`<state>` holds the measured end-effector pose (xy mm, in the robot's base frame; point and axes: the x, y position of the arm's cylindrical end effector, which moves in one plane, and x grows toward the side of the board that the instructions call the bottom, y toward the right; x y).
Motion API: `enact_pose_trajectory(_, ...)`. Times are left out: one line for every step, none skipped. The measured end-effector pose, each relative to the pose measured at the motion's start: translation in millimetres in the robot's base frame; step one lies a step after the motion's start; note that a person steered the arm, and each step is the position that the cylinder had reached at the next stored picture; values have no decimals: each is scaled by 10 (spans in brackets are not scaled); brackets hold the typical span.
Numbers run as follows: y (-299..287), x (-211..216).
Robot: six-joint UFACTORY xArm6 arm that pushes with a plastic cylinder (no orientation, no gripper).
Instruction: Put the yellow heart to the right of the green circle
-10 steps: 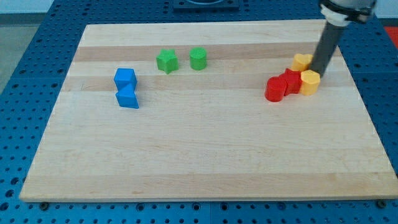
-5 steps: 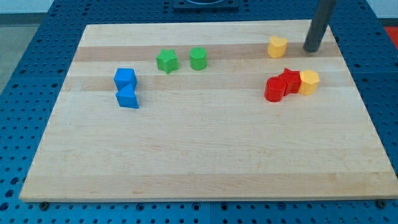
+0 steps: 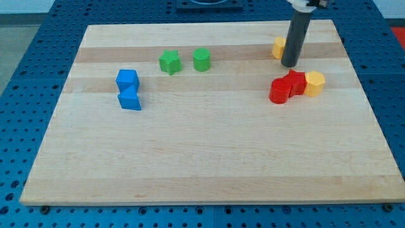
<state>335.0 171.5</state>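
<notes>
The yellow heart (image 3: 278, 47) is sitting near the board's (image 3: 190, 158) top edge, well to the right of the green circle (image 3: 201, 59), partly hidden by the rod. My tip (image 3: 290, 65) is being held just beside the heart's lower right, probably so a leftward push can be made. No pincer is fitted, so nothing is being gripped. 2 red blocks (image 3: 286, 87) and a yellow block (image 3: 314, 83) are lying just below.

The rod (image 3: 296, 35) is covering the right part of the yellow block (image 3: 278, 47), so its shape is not showing clearly. The rod's upper end is in view, where it meets the white mount. The red blocks (image 3: 286, 86) are touching, but their shapes are showing clearly.
</notes>
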Motion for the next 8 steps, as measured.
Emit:
enact_pose_trajectory(109, -484)
enact_pose_trajectory(90, -490)
enact_pose_trajectory(-20, -543)
enact_pose_trajectory(-159, -474)
enact_pose_trajectory(-289, -244)
enact_pose_trajectory(-83, -218)
enact_pose_trajectory(313, -738)
enact_pose_trajectory(194, -1064)
